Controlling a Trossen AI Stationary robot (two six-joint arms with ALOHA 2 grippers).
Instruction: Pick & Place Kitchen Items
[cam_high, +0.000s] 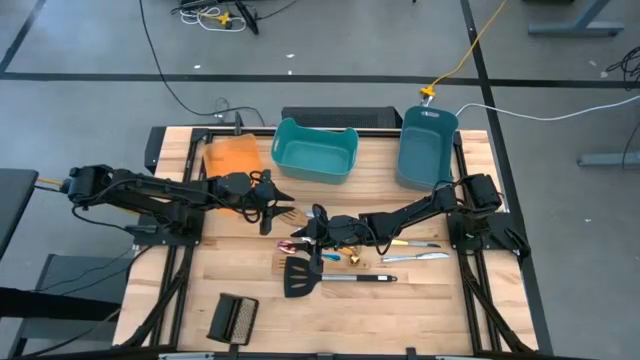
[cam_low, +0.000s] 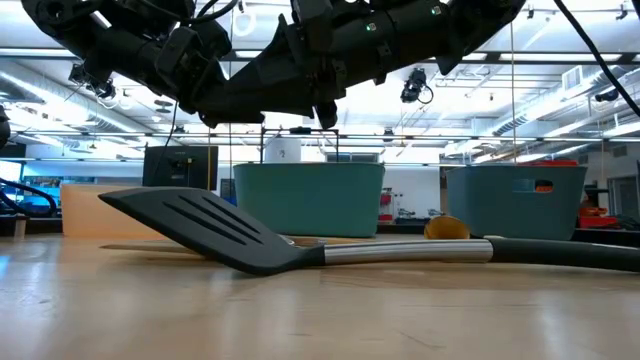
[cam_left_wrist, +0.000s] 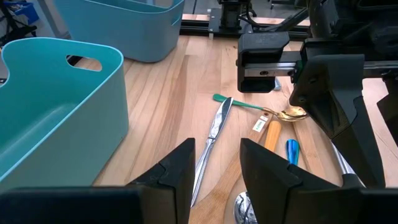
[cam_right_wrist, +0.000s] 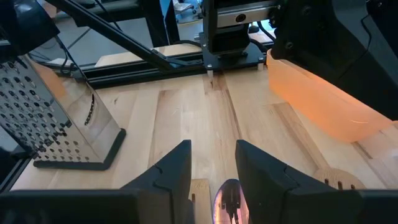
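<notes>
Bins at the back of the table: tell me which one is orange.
The orange bin is the low one at the back left, beside the left arm. The other two, the middle teal bin and the right teal bin, are both teal.

Both arms reach toward frame centre, nearly meeting; the left gripper and right gripper have fingers parted.
</notes>
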